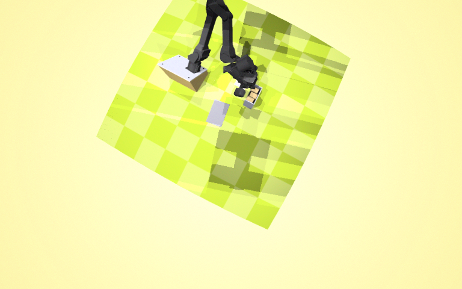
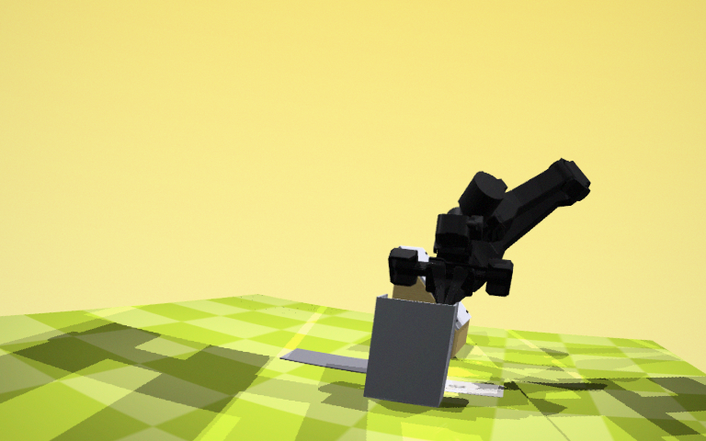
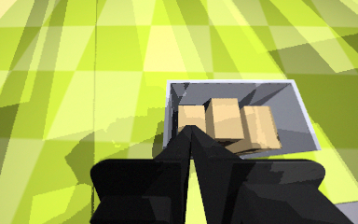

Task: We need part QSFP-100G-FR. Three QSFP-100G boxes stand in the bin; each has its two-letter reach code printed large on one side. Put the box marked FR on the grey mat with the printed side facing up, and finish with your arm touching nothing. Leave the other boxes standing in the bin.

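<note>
Three tan boxes [image 1: 252, 94] [image 3: 226, 119] stand in the grey bin [image 1: 249, 104] [image 2: 409, 351] [image 3: 305, 114], their codes unreadable; the black hand [image 1: 250, 87] [image 2: 446, 301] [image 3: 190, 130] is pressed together, pinching nothing, near the bin's rim

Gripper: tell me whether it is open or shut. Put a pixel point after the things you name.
Shut, with nothing held: in the wrist view the fingertips of the gripper [image 1: 253, 87] [image 2: 448, 301] [image 3: 191, 127] meet, and three boxes [image 3: 226, 119] [image 1: 252, 94] stand in the bin [image 1: 249, 104] [image 2: 408, 351] [image 3: 303, 112].
</note>
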Controlling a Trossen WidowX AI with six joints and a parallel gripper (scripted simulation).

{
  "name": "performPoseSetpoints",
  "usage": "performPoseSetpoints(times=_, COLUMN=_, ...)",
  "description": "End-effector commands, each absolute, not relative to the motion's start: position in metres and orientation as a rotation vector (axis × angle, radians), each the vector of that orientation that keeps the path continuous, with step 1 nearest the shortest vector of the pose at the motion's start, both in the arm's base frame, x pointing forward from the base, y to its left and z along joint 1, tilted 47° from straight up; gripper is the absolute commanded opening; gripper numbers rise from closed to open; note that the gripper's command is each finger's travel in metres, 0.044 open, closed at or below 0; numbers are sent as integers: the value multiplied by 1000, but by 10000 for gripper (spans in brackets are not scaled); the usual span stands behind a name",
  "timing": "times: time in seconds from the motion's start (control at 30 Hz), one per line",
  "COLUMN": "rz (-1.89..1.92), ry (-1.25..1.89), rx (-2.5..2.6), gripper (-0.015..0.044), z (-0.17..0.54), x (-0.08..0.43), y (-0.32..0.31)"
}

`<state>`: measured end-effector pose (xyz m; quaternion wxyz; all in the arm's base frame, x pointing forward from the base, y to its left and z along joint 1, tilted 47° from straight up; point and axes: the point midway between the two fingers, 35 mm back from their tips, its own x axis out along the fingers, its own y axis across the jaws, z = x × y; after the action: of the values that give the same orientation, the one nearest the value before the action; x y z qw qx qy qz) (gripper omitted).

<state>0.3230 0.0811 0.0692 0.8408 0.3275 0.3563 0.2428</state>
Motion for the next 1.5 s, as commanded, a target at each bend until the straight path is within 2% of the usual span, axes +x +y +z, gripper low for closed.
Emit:
performPoseSetpoints(times=0.0, rz=508, ry=762, rx=698, gripper=0, z=66, x=322, y=82)
performPoseSetpoints(times=1.47, rz=508, ry=763, rx=698, gripper=0, z=64, x=301, y=79)
